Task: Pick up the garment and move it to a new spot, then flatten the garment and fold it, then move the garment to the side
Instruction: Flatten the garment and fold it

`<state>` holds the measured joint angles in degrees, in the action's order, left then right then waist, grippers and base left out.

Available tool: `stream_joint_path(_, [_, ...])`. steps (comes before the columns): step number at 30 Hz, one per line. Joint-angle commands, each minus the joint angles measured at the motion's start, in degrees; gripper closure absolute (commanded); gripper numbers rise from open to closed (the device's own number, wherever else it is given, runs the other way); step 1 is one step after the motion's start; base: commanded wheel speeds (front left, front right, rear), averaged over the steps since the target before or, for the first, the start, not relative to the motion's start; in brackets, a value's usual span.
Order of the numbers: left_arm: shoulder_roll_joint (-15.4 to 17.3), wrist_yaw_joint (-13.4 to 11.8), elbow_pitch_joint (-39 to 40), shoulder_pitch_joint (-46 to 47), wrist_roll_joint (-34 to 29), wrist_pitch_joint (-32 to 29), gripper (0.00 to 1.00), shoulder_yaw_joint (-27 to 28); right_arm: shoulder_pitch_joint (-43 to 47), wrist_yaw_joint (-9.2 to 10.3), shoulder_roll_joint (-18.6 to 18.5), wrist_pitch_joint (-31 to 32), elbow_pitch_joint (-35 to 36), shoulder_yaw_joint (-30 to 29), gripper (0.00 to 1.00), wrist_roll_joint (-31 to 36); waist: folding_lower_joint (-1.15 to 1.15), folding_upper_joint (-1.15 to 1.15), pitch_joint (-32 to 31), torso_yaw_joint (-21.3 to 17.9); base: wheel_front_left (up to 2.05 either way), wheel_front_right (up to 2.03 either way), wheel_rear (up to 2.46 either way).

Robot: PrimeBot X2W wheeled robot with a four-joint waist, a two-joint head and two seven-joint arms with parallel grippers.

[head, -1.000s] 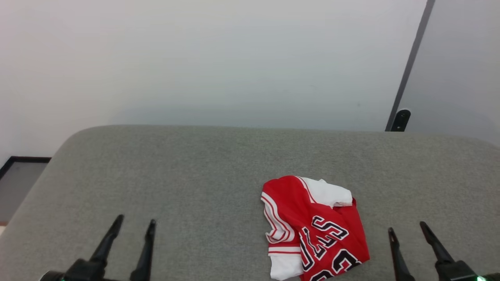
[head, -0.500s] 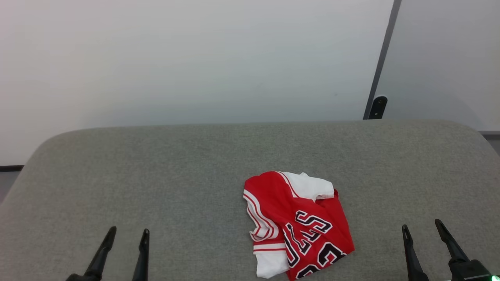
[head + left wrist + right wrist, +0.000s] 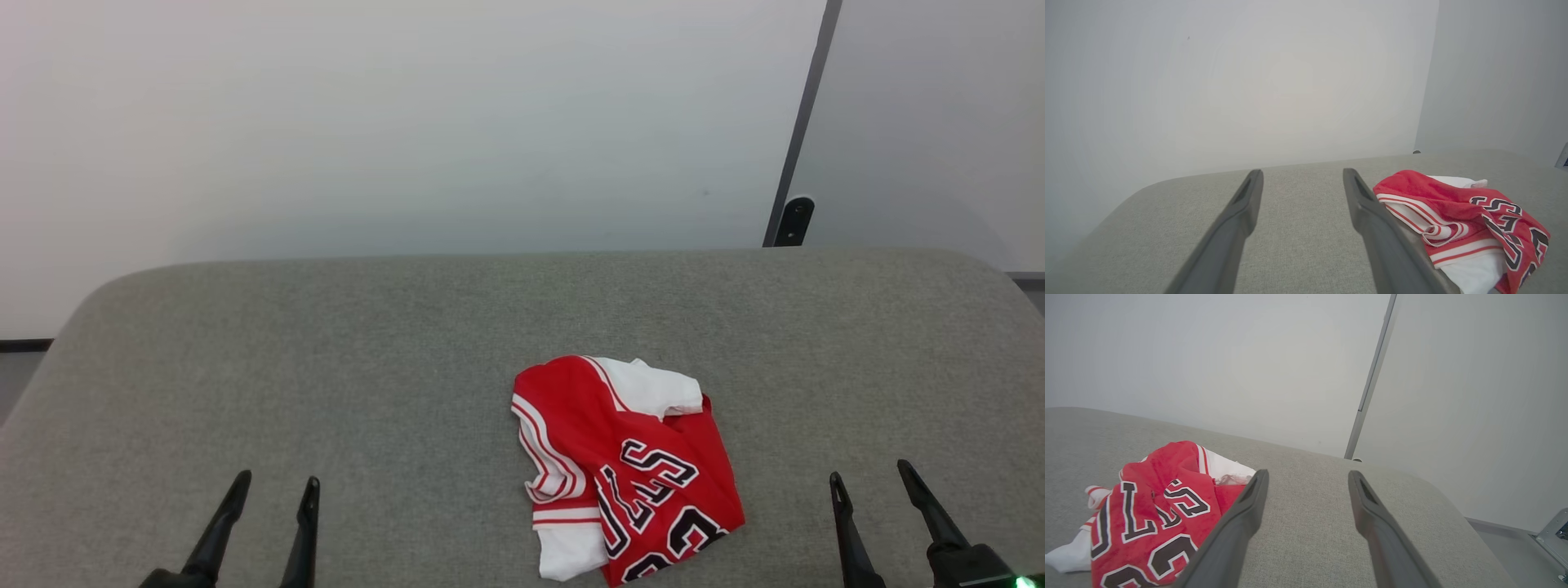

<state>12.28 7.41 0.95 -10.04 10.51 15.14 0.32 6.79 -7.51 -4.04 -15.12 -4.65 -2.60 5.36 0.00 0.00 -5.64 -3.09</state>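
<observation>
The garment (image 3: 624, 469), a red jersey with white sleeves, striped trim and black white-outlined letters and numbers, lies crumpled on the grey fabric surface (image 3: 392, 367), right of centre and near the front edge. My left gripper (image 3: 276, 487) hovers open at the lower left, well clear of the cloth. My right gripper (image 3: 869, 476) stands open at the lower right, a short way right of the garment. In the left wrist view the garment (image 3: 1457, 216) lies just right of the open left gripper (image 3: 1301, 175). In the right wrist view the garment (image 3: 1155, 506) lies left of the open right gripper (image 3: 1306, 475).
The padded grey surface has rounded far corners and ends at a pale wall (image 3: 408, 122). A dark vertical strip (image 3: 804, 122) with a small black fitting (image 3: 794, 220) runs down the wall at the back right. Bare fabric stretches left of the garment.
The head camera swung, shifting the whole picture left and then slightly back. Both grippers stay open and raised; the garment lies unmoved on the surface.
</observation>
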Motion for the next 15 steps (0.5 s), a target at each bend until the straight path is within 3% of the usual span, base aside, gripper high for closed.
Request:
stream_joint_path(1, [0.2,0.1,0.1,-0.4,0.2,0.0,0.00,0.0,-0.2,0.04,0.1,-0.1,-0.1,0.3,0.00,-0.2,0.00,0.00,0.0,0.2,0.00,0.00,0.00])
stream_joint_path(15, [-0.5,0.1,-1.1,-0.1,1.9,0.0,0.00,-0.4,-0.8,0.05,0.1,-0.1,-0.2,1.1,0.00,-0.3,0.00,0.00,0.7,-0.3,0.00,0.00,0.00])
